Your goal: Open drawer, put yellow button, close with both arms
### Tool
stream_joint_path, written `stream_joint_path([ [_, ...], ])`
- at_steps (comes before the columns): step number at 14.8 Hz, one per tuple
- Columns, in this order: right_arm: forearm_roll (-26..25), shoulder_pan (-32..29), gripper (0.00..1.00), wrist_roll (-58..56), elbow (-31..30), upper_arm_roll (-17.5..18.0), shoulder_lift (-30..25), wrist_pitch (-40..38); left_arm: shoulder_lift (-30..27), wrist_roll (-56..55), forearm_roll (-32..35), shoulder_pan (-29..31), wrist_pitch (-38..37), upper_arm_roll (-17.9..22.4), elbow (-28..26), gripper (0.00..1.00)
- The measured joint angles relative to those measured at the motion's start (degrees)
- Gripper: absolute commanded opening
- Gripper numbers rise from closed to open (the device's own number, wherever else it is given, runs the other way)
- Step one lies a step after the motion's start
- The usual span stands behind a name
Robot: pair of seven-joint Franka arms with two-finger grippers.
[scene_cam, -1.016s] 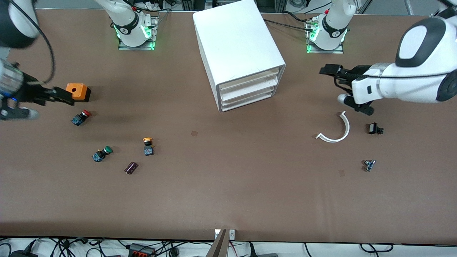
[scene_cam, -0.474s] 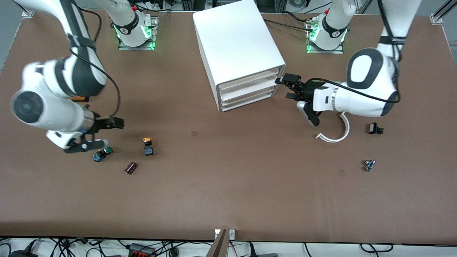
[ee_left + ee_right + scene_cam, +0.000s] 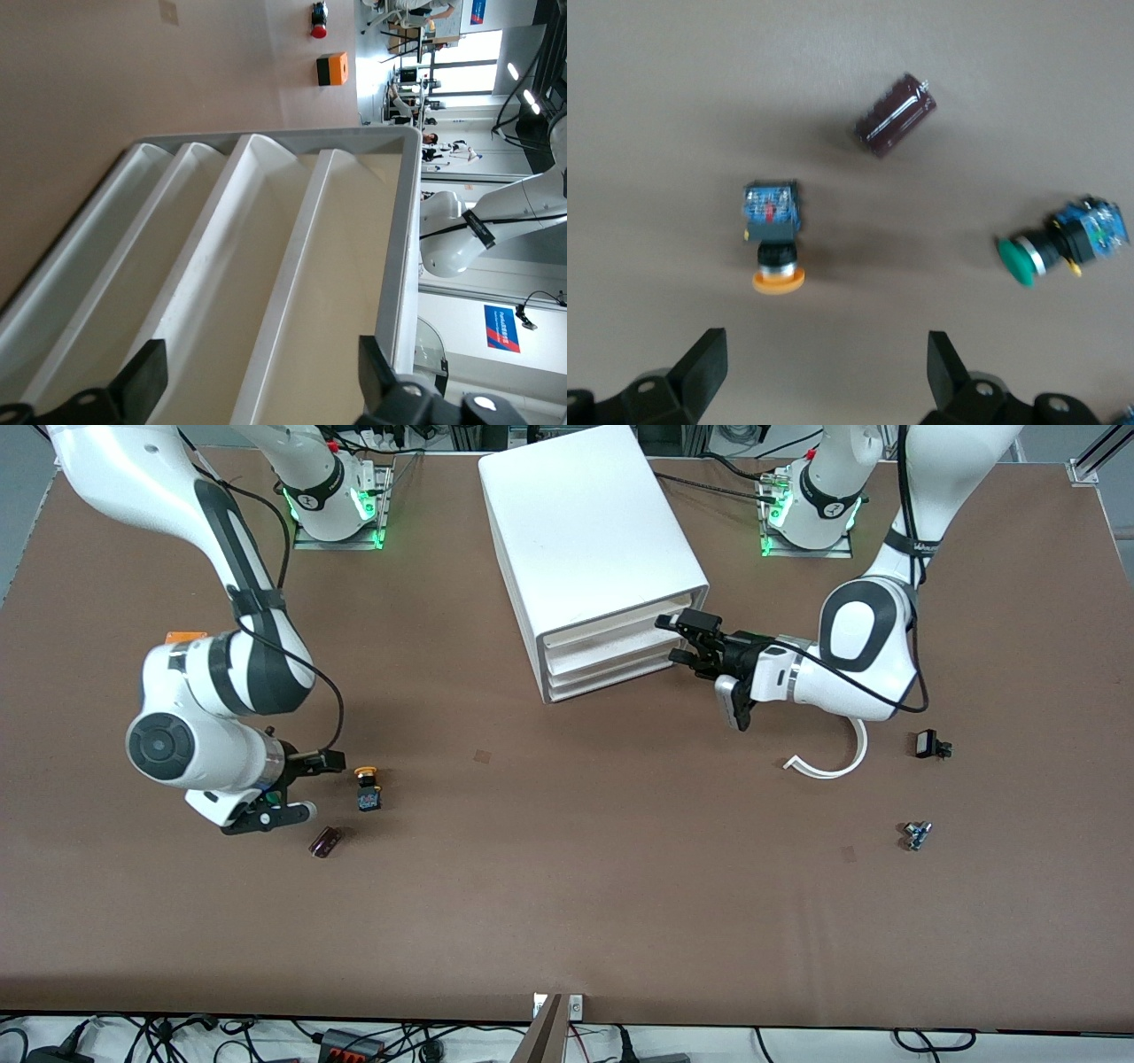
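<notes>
- Drawer (image 3: 611, 628), the top one of three in the white cabinet (image 3: 585, 531), is sitting flush with the two under it, and I am reading no label on any drawer front.
- Left gripper (image 3: 684, 638) is hanging right at the cabinet's front corner toward the left arm's end of the table; in the left wrist view I am seeing its jaws spread wide across the drawer edges, gripping nothing.
- Right gripper (image 3: 330, 769) is hovering just beside the yellow button (image 3: 367, 788), jaws wide and empty in the right wrist view.
- Yellow button (image 3: 773, 243) is lying on the table (image 3: 567, 886), well apart from the cabinet and nearer the front camera than it; the print on its blue base is too small to read.
- Dark purple capacitor (image 3: 893, 115) and green button (image 3: 1059, 246) are lying near it.
</notes>
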Motion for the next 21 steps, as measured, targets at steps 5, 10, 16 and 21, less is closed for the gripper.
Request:
stream_joint_path([
  [5,0.00,2.19,1.00,0.00,0.21,0.04,4.45,4.16,0.97,0.00,-0.23,-0.65,0.12,-2.00,-1.31,0.46],
  [10,0.00,5.28,1.00,2.42,0.26,0.05,7.41,7.37,2.30,3.60,-0.25,-0.66,0.16,-2.06,-1.37,0.15],
  [16,0.00,5.27,0.94,2.74,0.44,-0.48,8.96,8.22,2.65,7.96,-0.95,-0.25,-0.14,-2.04,-0.43,0.03],
  [21,0.00,5.23,0.77,2.97,0.48,-0.72,9.22,8.22,5.03,8.28,-0.73,0.77,0.24,-1.36,3.17,0.03],
])
